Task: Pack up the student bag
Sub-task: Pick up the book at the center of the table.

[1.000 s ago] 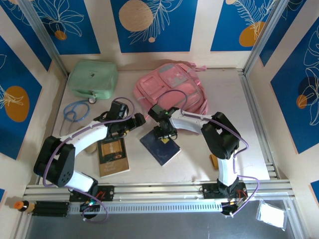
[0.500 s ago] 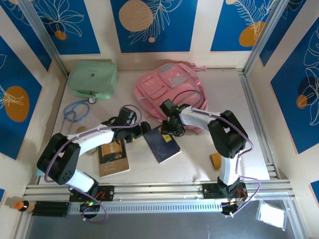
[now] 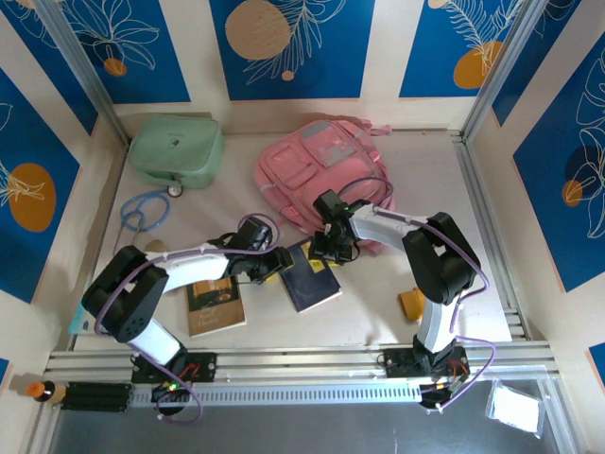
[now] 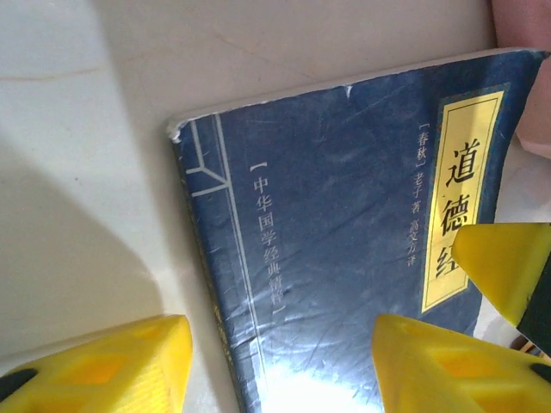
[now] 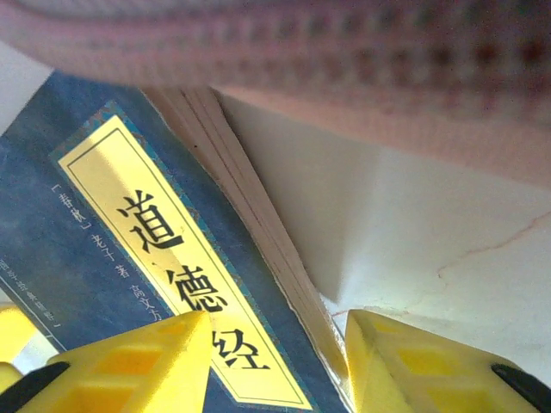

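The student bag (image 3: 317, 161), a soft pink backpack, lies flat at the far middle of the table (image 3: 473, 284), its near edge just beyond both grippers. A dark blue paperback (image 3: 310, 279) with a yellow title panel of Chinese characters lies just in front of it, its far end reaching the bag's near edge.

The left gripper (image 3: 279, 266) is at the book's left side. In its wrist view the yellow fingers (image 4: 95, 366) stand partly apart, one over bare table beside the spine, the other over the cover (image 4: 327, 258); nothing is clamped between them.

The right gripper (image 3: 326, 251) is at the book's far end, close under the bag. Its wrist view shows the jaws partly apart with the book's page edge (image 5: 258, 232) running between them and the pink fabric (image 5: 344, 52) just above. Whether they pinch the book I cannot tell.

A mint-green case (image 3: 177, 149) sits at the far left with a blue stethoscope (image 3: 142, 210) near it, and a brown book (image 3: 215, 303) lies beside the left arm.
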`<action>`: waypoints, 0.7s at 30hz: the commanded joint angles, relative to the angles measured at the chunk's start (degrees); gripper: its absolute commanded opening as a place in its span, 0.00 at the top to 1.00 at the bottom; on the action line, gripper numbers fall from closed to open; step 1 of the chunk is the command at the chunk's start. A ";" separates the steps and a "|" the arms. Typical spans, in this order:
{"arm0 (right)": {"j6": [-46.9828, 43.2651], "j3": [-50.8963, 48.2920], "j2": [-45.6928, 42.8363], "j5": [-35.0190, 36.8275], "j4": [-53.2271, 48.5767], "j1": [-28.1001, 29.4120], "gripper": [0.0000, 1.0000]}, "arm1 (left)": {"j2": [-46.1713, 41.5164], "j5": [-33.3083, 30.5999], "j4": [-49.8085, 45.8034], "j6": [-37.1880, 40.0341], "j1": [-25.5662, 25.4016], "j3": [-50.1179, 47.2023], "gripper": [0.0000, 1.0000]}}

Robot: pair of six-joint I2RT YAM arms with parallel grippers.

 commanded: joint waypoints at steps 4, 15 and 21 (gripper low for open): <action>0.47 -1.70 -1.70 -6.32 2.04 -0.51 0.56 | 1.65 1.53 1.17 -0.11 -0.36 0.11 0.44; 0.47 -2.67 -1.36 -7.59 3.23 -1.21 0.56 | 1.93 3.34 4.95 0.33 -0.36 -0.49 0.39; 0.39 -3.19 -1.21 -7.44 3.94 -1.54 0.59 | -4.81 4.61 8.11 9.52 -0.96 -0.23 0.40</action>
